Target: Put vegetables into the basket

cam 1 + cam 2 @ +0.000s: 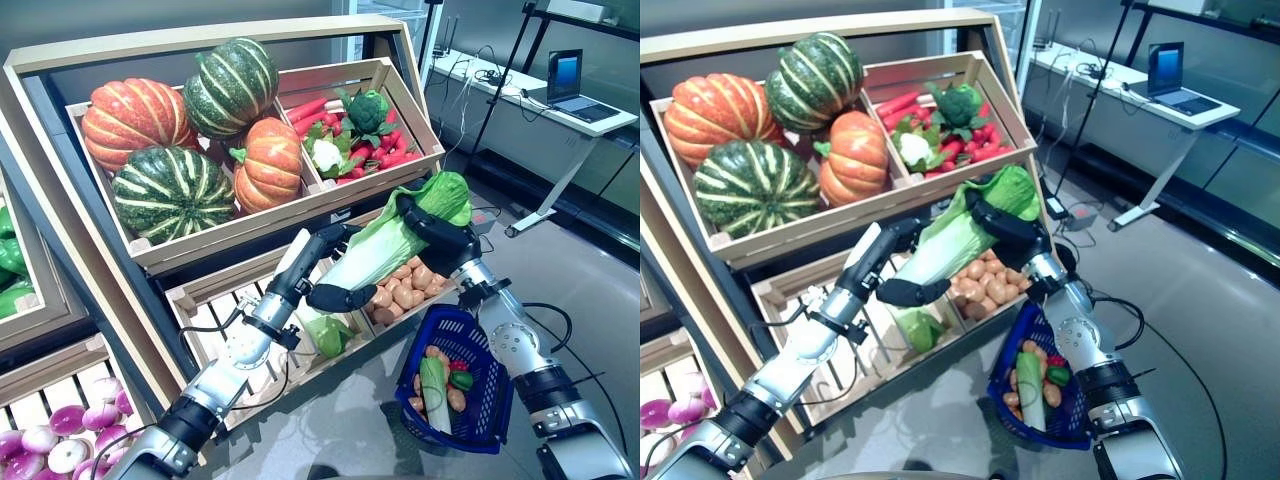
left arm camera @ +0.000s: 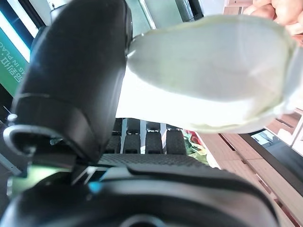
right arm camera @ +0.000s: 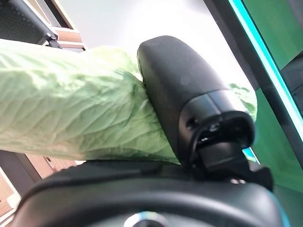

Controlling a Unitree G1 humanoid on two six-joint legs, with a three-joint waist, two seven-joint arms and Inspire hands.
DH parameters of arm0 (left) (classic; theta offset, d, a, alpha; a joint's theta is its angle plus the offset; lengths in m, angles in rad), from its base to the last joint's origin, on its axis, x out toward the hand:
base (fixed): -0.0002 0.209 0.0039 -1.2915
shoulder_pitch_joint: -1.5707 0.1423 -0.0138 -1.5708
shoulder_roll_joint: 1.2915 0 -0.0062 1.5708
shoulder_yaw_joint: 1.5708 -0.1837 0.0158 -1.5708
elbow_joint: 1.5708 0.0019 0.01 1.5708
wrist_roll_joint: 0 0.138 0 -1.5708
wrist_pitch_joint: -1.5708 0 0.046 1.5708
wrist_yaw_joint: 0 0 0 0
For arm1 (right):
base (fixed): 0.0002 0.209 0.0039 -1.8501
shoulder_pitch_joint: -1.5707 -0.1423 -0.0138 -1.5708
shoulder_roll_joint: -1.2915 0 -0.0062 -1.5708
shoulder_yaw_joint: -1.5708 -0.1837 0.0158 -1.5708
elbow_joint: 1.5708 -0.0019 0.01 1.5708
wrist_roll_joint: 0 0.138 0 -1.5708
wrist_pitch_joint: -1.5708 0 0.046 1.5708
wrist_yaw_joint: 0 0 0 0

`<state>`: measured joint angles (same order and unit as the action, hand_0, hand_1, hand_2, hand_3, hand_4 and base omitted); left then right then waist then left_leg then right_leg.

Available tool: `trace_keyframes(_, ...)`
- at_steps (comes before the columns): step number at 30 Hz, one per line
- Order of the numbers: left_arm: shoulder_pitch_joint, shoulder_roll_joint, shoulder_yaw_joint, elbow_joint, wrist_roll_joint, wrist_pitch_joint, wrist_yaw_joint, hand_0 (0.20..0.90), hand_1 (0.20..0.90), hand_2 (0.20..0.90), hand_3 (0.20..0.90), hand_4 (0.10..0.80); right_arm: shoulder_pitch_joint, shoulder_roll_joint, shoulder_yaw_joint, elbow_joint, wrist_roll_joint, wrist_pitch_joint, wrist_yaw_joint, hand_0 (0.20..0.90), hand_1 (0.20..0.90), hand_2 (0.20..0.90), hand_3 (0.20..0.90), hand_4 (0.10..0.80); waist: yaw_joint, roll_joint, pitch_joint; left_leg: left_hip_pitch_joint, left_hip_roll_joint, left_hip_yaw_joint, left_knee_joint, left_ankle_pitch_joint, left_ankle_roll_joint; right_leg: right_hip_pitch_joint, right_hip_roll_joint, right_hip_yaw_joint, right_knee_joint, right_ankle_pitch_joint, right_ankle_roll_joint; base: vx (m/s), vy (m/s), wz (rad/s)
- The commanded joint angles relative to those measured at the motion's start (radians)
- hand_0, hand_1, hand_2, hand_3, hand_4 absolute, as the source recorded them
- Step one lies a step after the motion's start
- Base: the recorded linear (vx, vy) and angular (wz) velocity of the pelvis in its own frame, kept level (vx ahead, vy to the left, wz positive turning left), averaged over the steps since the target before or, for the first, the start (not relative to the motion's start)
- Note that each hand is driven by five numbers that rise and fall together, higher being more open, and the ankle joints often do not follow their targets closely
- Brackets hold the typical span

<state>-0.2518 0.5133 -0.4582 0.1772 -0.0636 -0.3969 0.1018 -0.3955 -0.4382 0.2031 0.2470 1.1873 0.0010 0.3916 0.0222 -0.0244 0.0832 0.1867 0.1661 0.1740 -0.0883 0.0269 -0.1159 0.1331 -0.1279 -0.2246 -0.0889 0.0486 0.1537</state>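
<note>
Both robot hands (image 1: 335,290) (image 1: 440,235) grip cabbage (image 1: 385,245); only eye views show basket (image 1: 485,390).

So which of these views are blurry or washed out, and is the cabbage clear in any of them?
Left eye view: evenly lit, the napa cabbage sharp between the left hand and right hand, above the blue basket. Left wrist view: cabbage base overexposed and soft, too close to focus. Right wrist view: leaf veins readable, the thumb slightly blurred, a bright blown-out background.
</note>
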Motion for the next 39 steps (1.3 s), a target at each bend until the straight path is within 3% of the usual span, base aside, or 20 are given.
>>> trace_keyframes(1, -0.16, -0.01, -0.007, 0.056, -0.02, -0.024, 0.022, 0.3, 0.3, 0.3, 0.3, 0.4, -0.153, 0.054, -0.032, -0.082, 0.093, -0.085, 0.061, 0.3, 0.3, 0.3, 0.3, 0.4, -0.006, -0.025, -0.055, -0.04, -0.024, -0.035, 0.001, -0.046, 0.016, 0.032, -0.042, 0.001, 0.002, -0.025, 0.003, 0.0, 0.0, 0.0)
trace_keyframes(2, -0.152, -0.014, -0.002, 0.07, -0.025, -0.012, 0.018, 0.531, 0.531, 0.531, 0.531, 0.554, -0.148, 0.05, -0.038, -0.083, 0.092, -0.086, 0.057, 0.3, 0.3, 0.3, 0.3, 0.4, -0.006, -0.025, -0.055, -0.041, -0.024, -0.034, 0.001, -0.045, 0.016, 0.031, -0.042, 0.001, 0.002, -0.024, 0.003, 0.0, 0.0, 0.0)
trace_keyframes(3, -0.144, -0.017, 0.003, 0.086, -0.033, 0.001, 0.018, 0.9, 0.9, 0.9, 0.9, 0.8, -0.144, 0.047, -0.044, -0.082, 0.09, -0.088, 0.051, 0.3, 0.3, 0.3, 0.3, 0.4, -0.008, -0.025, -0.055, -0.041, -0.023, -0.034, 0.001, -0.045, 0.015, 0.03, -0.042, 0.002, 0.002, -0.023, 0.004, 0.0, 0.0, 0.0)
trace_keyframes(10, -0.073, -0.023, 0.061, 0.151, -0.032, 0.029, 0.062, 0.9, 0.9, 0.9, 0.9, 0.8, -0.107, 0.017, -0.096, -0.064, 0.066, -0.089, 0.027, 0.3, 0.3, 0.3, 0.3, 0.4, -0.012, -0.024, -0.053, -0.042, -0.016, -0.021, 0.001, -0.04, 0.013, 0.022, -0.039, 0.008, 0.002, -0.017, 0.003, 0.0, 0.0, 0.0)
trace_keyframes(24, -0.008, 0.021, 0.183, 0.264, 0.012, 0.089, 0.134, 0.9, 0.9, 0.9, 0.9, 0.8, 0.012, -0.138, -0.203, 0.033, -0.045, -0.088, -0.021, 0.3, 0.3, 0.3, 0.3, 0.4, -0.038, -0.025, -0.044, -0.035, -0.004, 0.008, 0.001, -0.035, 0.01, 0.013, -0.036, 0.03, 0.002, -0.01, 0.003, 0.01, -0.001, -0.05)
trace_keyframes(33, 0.026, 0.054, 0.223, 0.26, 0.018, 0.088, 0.127, 0.9, 0.9, 0.9, 0.9, 0.8, 0.096, -0.224, -0.297, 0.087, -0.137, -0.155, -0.115, 0.3, 0.3, 0.3, 0.3, 0.4, -0.052, -0.025, -0.03, -0.034, -0.001, 0.02, 0.001, -0.033, 0.006, 0.01, -0.04, 0.032, 0.002, -0.004, 0.006, 0.0, 0.0, 0.0)
trace_keyframes(36, 0.037, 0.056, 0.22, 0.26, -0.015, 0.09, 0.083, 0.9, 0.9, 0.9, 0.9, 0.8, 0.102, -0.24, -0.33, 0.112, -0.125, -0.183, -0.17, 0.3, 0.3, 0.3, 0.3, 0.4, -0.055, -0.023, -0.028, -0.032, -0.002, 0.021, 0.001, -0.035, 0.007, 0.01, -0.04, 0.035, 0.002, -0.004, 0.005, 0.011, -0.002, -0.01)
trace_keyframes(38, 0.042, 0.05, 0.207, 0.258, -0.048, 0.093, 0.01, 0.9, 0.9, 0.9, 0.9, 0.8, 0.101, -0.237, -0.343, 0.121, -0.119, -0.212, -0.197, 0.3, 0.3, 0.3, 0.3, 0.4, -0.055, -0.021, -0.025, -0.031, -0.002, 0.023, 0.001, -0.035, 0.008, 0.011, -0.04, 0.036, 0.002, -0.005, 0.006, 0.025, -0.004, -0.08)
trace_keyframes(39, 0.05, 0.044, 0.19, 0.248, -0.132, 0.112, -0.082, 0.9, 0.9, 0.9, 0.9, 0.8, 0.104, -0.234, -0.355, 0.122, -0.119, -0.225, -0.216, 0.3, 0.3, 0.3, 0.3, 0.4, -0.056, -0.019, -0.025, -0.031, -0.002, 0.024, 0.001, -0.035, 0.008, 0.012, -0.04, 0.036, 0.002, -0.005, 0.007, 0.022, -0.002, -0.13)
